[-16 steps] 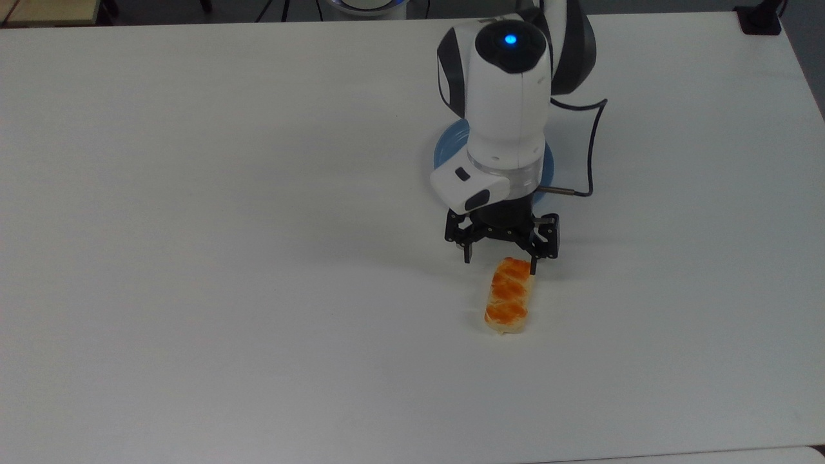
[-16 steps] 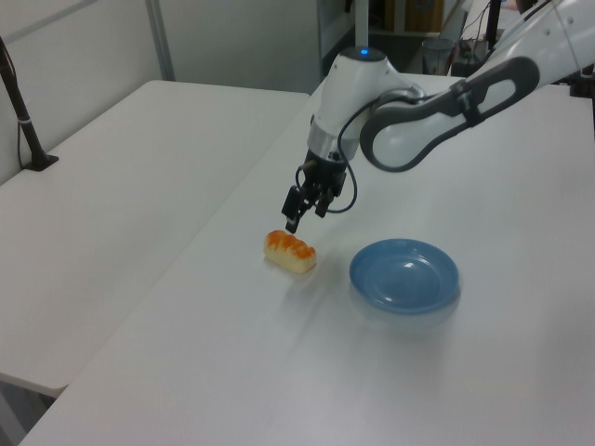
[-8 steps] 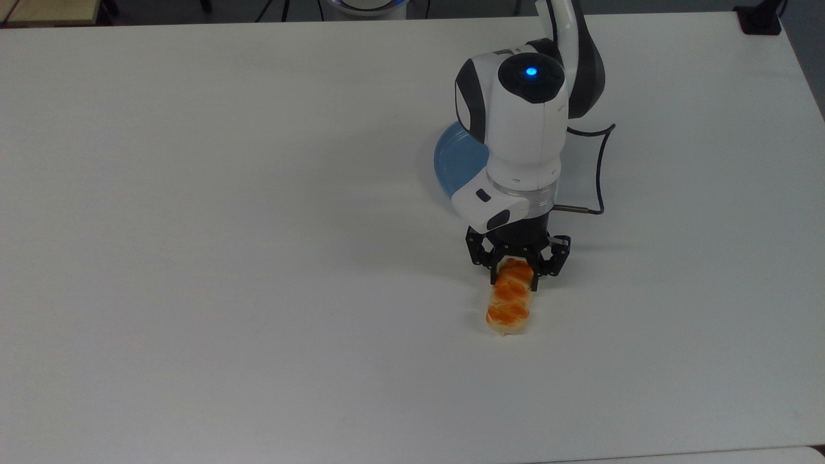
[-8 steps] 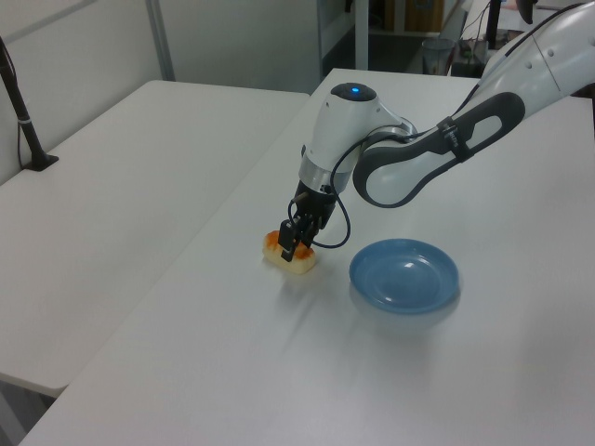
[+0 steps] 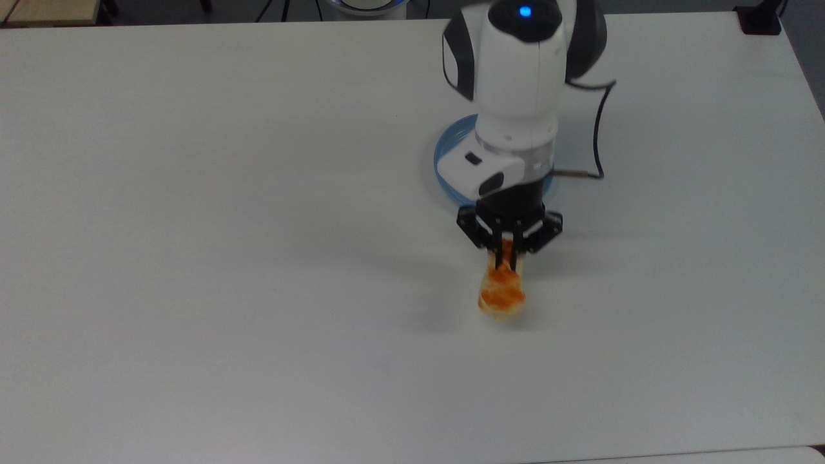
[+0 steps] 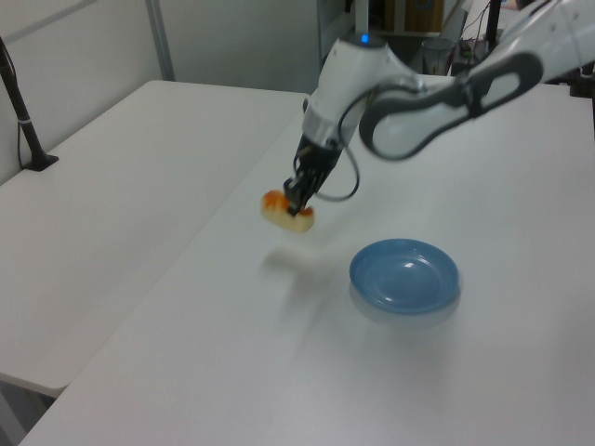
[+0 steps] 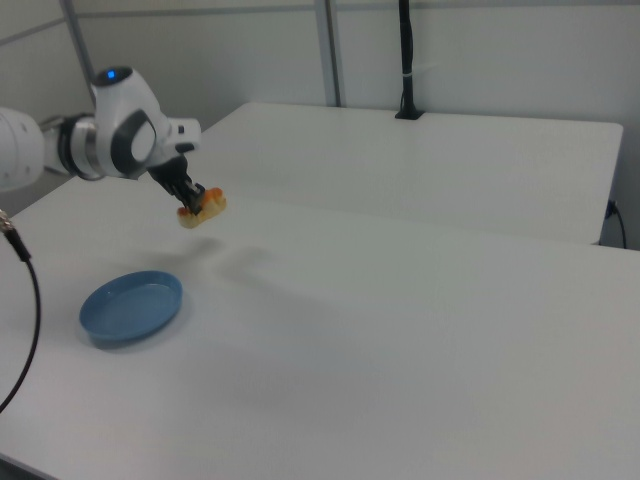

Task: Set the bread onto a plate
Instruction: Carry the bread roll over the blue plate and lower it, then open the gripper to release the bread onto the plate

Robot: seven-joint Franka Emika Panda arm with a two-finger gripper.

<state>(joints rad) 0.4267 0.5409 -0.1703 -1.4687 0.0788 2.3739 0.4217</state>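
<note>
The bread [image 5: 501,293] [image 6: 277,209] [image 7: 206,208], a small pale loaf with orange-brown bumps, hangs in the air above the white table. My gripper [image 5: 506,258] [image 6: 297,197] [image 7: 190,199] is shut on one end of it, and the loaf's shadow lies on the table below. The round light-blue plate [image 6: 403,275] [image 7: 131,306] rests on the table apart from the loaf. In the top view the arm covers most of the plate [image 5: 446,149], which lies behind the gripper.
The white table [image 5: 225,225] spreads wide around the plate. A second white table [image 6: 112,186] stands beside it across a narrow gap. A black cable [image 5: 599,129] loops from the wrist. A black post [image 7: 405,60] stands at the far table's edge.
The gripper closed on the bread's end and lifted it off the table. The arm rose.
</note>
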